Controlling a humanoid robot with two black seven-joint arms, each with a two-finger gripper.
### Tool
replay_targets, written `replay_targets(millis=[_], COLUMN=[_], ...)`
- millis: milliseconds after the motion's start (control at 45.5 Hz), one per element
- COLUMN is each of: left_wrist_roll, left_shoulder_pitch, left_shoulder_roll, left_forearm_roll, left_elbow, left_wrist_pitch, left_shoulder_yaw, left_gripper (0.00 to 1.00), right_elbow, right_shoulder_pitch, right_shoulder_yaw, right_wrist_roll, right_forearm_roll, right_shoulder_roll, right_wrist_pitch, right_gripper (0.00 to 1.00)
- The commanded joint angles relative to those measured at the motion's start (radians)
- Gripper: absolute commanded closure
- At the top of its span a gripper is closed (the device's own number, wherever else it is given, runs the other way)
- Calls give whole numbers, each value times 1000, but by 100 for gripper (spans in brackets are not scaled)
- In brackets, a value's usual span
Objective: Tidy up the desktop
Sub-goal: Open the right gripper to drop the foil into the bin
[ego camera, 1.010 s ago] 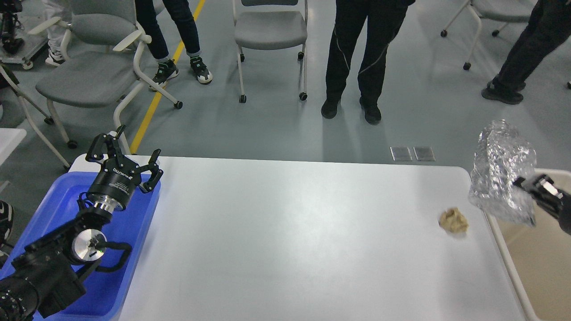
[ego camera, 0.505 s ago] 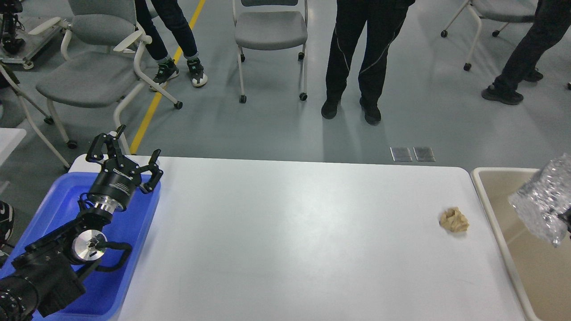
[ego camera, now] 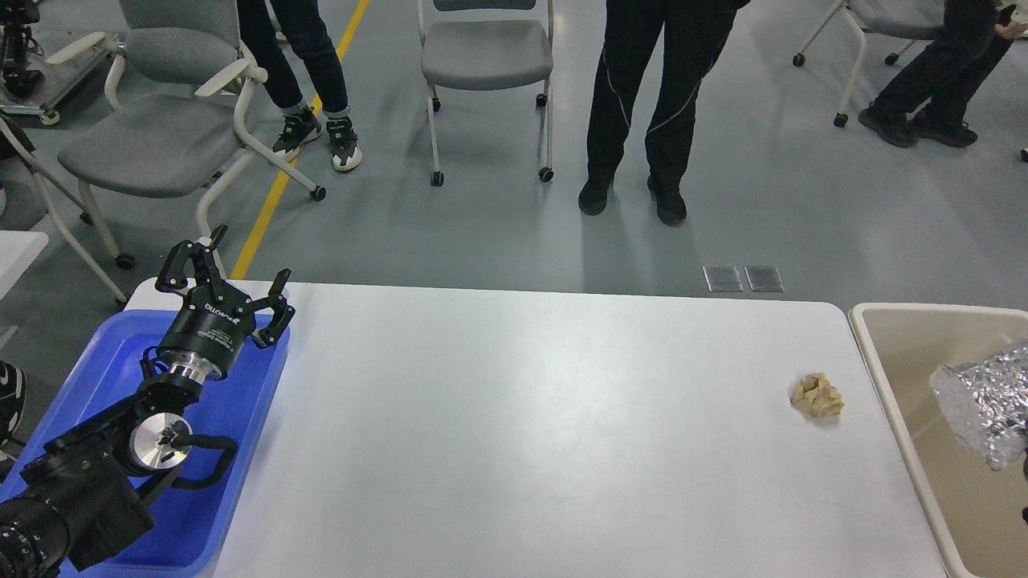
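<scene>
White desk (ego camera: 530,433) filling the view, almost cleared. Blue tray (ego camera: 241,449) sitting at nine o'clock, beige bin (ego camera: 899,321) at three o'clock. Left end effector (ego camera: 227,287) hovering over the tray's far corner, fingers spread, gripping nothing. Crumpled foil bag (ego camera: 984,405), a second ago raised over the desk's right edge, now hanging low inside the bin, suggesting disposal nearly complete. Right end effector off-frame, state impossible to tell. Only a tan paper wad (ego camera: 817,396) remaining near the desk's right edge.

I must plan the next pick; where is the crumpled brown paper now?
In the head view, the crumpled brown paper lies on the desktop, far right side, close to the beige bin.
</scene>
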Motion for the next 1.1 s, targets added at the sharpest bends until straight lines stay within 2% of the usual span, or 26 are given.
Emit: replay_targets(millis=[0, 154, 395, 417, 439, 505, 549, 637, 1076], left_wrist_roll=[-1, 1, -1, -1, 1, -1, 1, -1, -1], left_shoulder_pitch=[0, 0, 0, 0, 0, 0, 0, 0, 0], left_shoulder_roll=[0, 0, 0, 0, 0, 0, 0, 0, 0], left_forearm_roll=[0, 0, 0, 0, 0, 0, 0, 0, 0], left_elbow=[0, 0, 0, 0, 0, 0, 0, 0, 0], left_wrist_pitch=[0, 1, 0, 0, 0, 0, 0, 0, 0], left_shoulder_yaw=[0, 0, 0, 0, 0, 0, 0, 0, 0], left_gripper=[2, 2, 2, 2, 2, 2, 2, 2, 2], right_elbow=[-125, -125, -123, -123, -123, -120, -119, -117, -117], right_shoulder_pitch=[2, 4, 9, 9, 9, 9, 10, 10, 15], right_shoulder_yaw=[120, 195, 197, 194, 188, 186, 188, 189, 209], right_wrist_roll=[-42, -42, -42, -40, -40, -40, -42, -42, -42], right_forearm_roll=[38, 38, 38, 38, 38, 38, 38, 38, 39], right_shoulder_roll=[108, 108, 105, 105, 105, 107, 107, 102, 95], right_wrist_pitch=[-34, -93, -90, -85, -83, -80, -77, -65, -27], right_gripper=[100, 100, 100, 92, 80, 37, 22, 0, 0])
